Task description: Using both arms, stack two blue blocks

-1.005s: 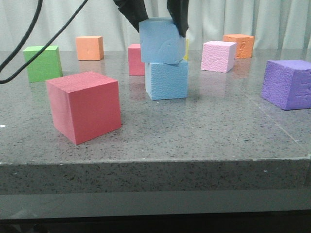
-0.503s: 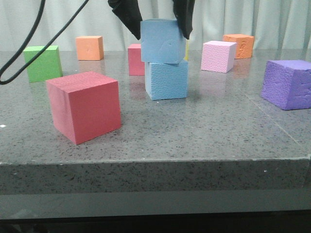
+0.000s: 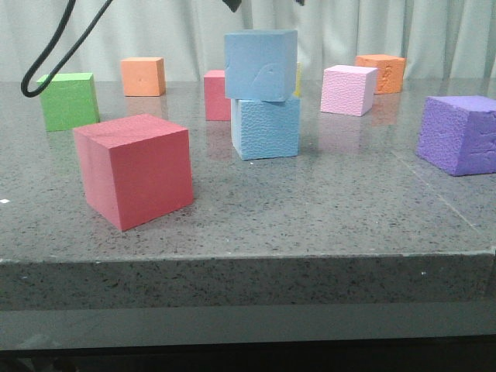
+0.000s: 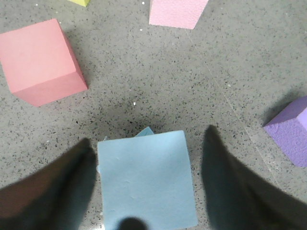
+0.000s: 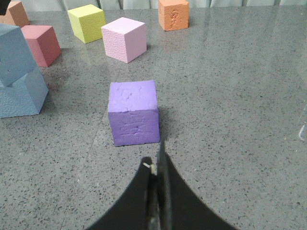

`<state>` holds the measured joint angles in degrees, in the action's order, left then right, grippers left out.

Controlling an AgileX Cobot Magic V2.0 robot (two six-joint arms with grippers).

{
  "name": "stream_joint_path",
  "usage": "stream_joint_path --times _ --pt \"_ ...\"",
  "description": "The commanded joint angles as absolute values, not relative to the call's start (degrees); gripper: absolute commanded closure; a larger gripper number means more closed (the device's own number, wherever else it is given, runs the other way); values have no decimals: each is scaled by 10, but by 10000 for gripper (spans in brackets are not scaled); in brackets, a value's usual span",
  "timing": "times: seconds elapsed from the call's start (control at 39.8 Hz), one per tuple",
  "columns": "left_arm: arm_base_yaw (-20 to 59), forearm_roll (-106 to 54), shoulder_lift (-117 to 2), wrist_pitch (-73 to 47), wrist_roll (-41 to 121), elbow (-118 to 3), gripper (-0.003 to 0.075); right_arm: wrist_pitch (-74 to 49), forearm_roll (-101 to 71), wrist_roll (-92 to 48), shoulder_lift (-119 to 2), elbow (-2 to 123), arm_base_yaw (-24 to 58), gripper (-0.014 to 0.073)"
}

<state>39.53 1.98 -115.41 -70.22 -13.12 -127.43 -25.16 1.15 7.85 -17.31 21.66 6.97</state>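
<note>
The smooth blue block (image 3: 260, 66) sits on top of the pebbly blue block (image 3: 266, 126), turned a little so its corners overhang; a pale curved scuff marks its front face. The stack stands near the middle of the table (image 3: 310, 217), a dark pink block (image 3: 217, 94) just behind it and a yellow one barely showing past its right edge.

From the left wrist view the smooth block's top face (image 4: 146, 179) lies between the left gripper's (image 4: 148, 184) two fingers (image 4: 62, 187), which are spread wide and clear of the block on both sides (a sliver of the lower block peeks out at one corner). In the front view only the fingertips show at the top edge, above the stack.

The right gripper (image 5: 156, 177) hangs well to the side with its fingers pressed together, gripping nothing, pointed toward the purple block (image 5: 134, 112).

Farther out stand a large red block (image 3: 136, 169) at front left, a green block (image 3: 69, 100), two orange blocks (image 3: 143, 76) at the back, and a pink block (image 3: 349, 89).
</note>
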Motion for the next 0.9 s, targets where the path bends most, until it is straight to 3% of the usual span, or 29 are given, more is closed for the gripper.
stream_joint_path --times 0.0,0.2,0.88 --pt "398 22 -1118 -681 -130 -1298 483 -207 17 73 -177 231 69 660" --pt "398 22 -1118 -684 -130 -1298 741 -207 17 73 -177 231 69 660" --pt "397 84 -1056 -730 -96 -1288 741 -208 17 73 -177 231 69 660"
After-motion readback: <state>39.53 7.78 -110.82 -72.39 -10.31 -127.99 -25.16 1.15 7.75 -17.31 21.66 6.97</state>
